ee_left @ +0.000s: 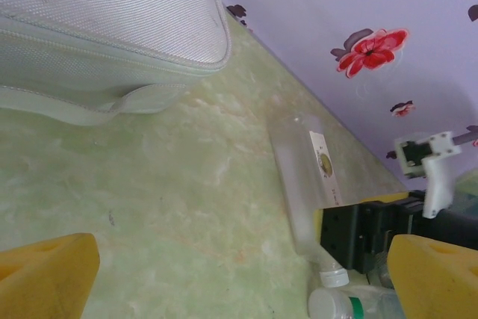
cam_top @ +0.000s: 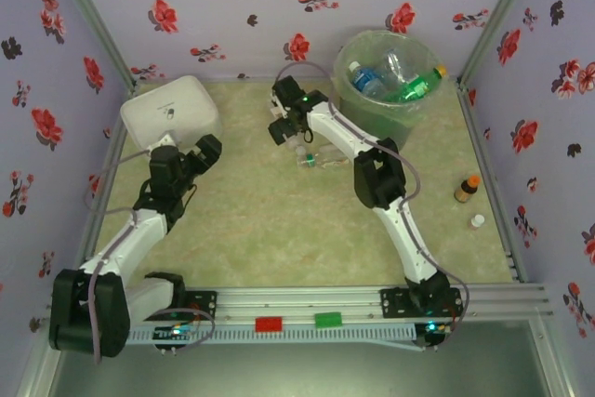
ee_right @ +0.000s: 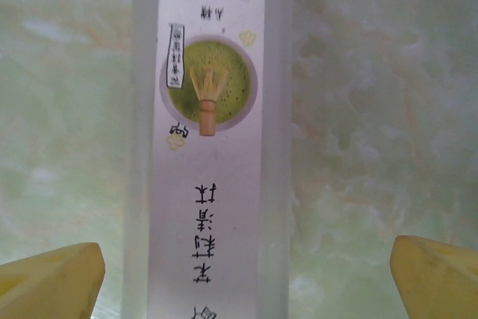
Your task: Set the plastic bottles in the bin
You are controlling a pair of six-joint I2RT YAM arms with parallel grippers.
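The right arm reaches over the middle of the worktop. Its jaws are wide apart, with a yellow fingertip on either side of a frosted bottle lying flat below; its matcha-bowl label faces up and neither fingertip touches it. In the left wrist view, this bottle lies just beside a second, white-capped bottle. The left arm has its jaws apart too, holding nothing, just beside the white box. The bin stands in the far right corner and holds a green bottle and clear ones. An amber bottle stands upright near the right wall, apart from the bin.
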